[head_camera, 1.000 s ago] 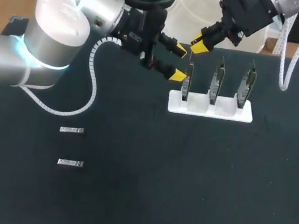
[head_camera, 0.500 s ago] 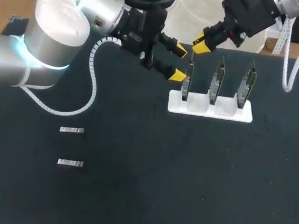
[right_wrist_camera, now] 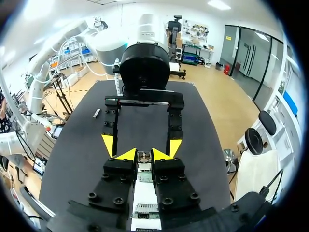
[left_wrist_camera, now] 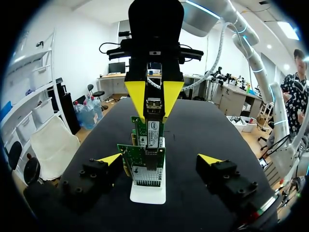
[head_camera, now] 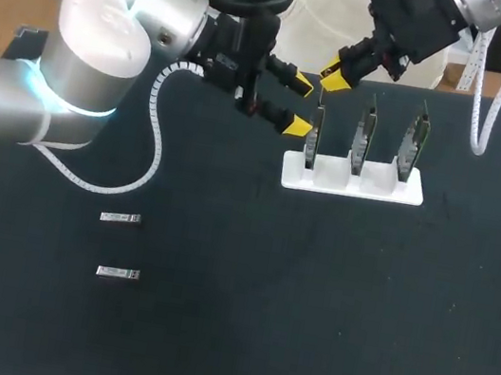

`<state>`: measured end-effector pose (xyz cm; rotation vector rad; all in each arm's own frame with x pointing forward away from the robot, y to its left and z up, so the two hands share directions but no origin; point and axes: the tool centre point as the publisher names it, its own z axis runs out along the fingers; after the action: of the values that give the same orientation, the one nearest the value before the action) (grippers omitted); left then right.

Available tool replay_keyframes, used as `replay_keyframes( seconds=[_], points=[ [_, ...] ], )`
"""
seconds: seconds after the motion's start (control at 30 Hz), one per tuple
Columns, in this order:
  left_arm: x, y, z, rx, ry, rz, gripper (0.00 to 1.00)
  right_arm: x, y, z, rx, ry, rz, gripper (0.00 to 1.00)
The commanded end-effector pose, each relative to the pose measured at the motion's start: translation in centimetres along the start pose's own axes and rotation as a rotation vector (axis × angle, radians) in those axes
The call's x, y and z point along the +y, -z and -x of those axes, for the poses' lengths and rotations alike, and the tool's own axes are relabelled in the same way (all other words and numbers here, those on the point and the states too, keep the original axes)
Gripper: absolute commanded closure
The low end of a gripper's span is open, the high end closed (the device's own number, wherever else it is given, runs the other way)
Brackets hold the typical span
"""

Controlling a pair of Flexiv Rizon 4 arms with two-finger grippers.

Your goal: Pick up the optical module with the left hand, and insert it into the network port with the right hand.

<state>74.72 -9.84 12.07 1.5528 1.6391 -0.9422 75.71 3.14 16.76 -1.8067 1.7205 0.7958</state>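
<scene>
Starting with the left gripper [head_camera: 294, 101]: enters from nine o'clock over the black cloth-covered table [head_camera: 308, 303], hangs level just at ten o'clock of the white plastic rack [head_camera: 353, 181], and points its yellow tips toward three o'clock. Shows jaws spread wide and gripping nothing. From its own wrist camera, looks straight down the row in the rack, with the nearest card ahead and between the two fingers, apart from both. Now the right gripper [head_camera: 335, 70]: drops in from the one o'clock corner, tilts down toward seven o'clock, and hovers just at twelve o'clock of the rack's nine o'clock end. Has jaws drawn narrow, pinching the small silver metal optical module [left_wrist_camera: 153, 104] from both sides. Holds that module right over the top edges of the cards; impossible to say whether touching a port. Faces the left gripper head-on, close but apart. On to the rack itself: carries three upright green circuit cards [head_camera: 363, 141], one per slot, in a line from nine to three o'clock. Finally, well off at eight o'clock of the rack, two spare silver rectangular modules [head_camera: 120, 218] lying flat on the table, one at six o'clock of the other, near each other but not touching.
</scene>
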Motion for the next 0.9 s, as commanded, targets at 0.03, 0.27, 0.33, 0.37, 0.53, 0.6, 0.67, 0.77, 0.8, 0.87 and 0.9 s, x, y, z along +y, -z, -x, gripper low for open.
replay_keyframes(
  seconds=[0.03, 0.27, 0.33, 0.37, 0.53, 0.6, 0.67, 0.77, 0.8, 0.87, 0.9],
  points=[
    [0.14, -0.09, 0.11, 0.005, 0.002, -0.002, 0.00, -0.06, -0.21, -0.12, 0.001, -0.003, 0.000, 1.00],
    [0.14, -0.09, 0.11, 0.005, 0.002, -0.002, 0.00, 0.05, -0.42, -0.45, 0.005, -0.014, -0.003, 1.00],
    [0.14, -0.09, 0.11, 0.005, 0.002, -0.002, 0.00, 0.05, -0.49, -0.56, 0.009, -0.016, -0.004, 1.00],
    [0.14, -0.09, 0.11, 0.005, 0.002, -0.002, 0.00, 0.05, -0.50, -0.57, 0.009, -0.017, -0.004, 1.00],
    [0.14, -0.09, 0.11, 0.005, 0.002, -0.002, 0.00, 0.07, -0.32, -0.40, -0.002, -0.020, -0.011, 1.00],
    [0.14, -0.09, 0.11, 0.005, 0.002, -0.002, 0.00, 0.08, -0.18, -0.24, -0.007, -0.017, -0.019, 1.00],
    [0.14, -0.09, 0.11, 0.005, 0.002, -0.002, 0.00, 0.12, -0.04, -0.09, -0.010, -0.013, -0.023, 1.00],
    [0.14, -0.09, 0.11, 0.005, 0.002, -0.002, 0.00, 0.14, 0.06, 0.04, -0.012, -0.010, -0.027, 1.00],
    [0.14, -0.09, 0.11, 0.005, 0.002, -0.002, 0.00, 0.14, 0.06, 0.05, -0.012, -0.009, -0.028, 1.00],
    [0.14, -0.09, 0.11, 0.005, 0.002, -0.002, 0.00, 0.14, 0.07, 0.06, -0.011, -0.009, -0.030, 1.00],
    [0.14, -0.09, 0.11, 0.005, 0.002, -0.002, 0.00, 0.16, 0.05, 0.06, -0.010, -0.009, -0.030, 1.00]
  ],
)
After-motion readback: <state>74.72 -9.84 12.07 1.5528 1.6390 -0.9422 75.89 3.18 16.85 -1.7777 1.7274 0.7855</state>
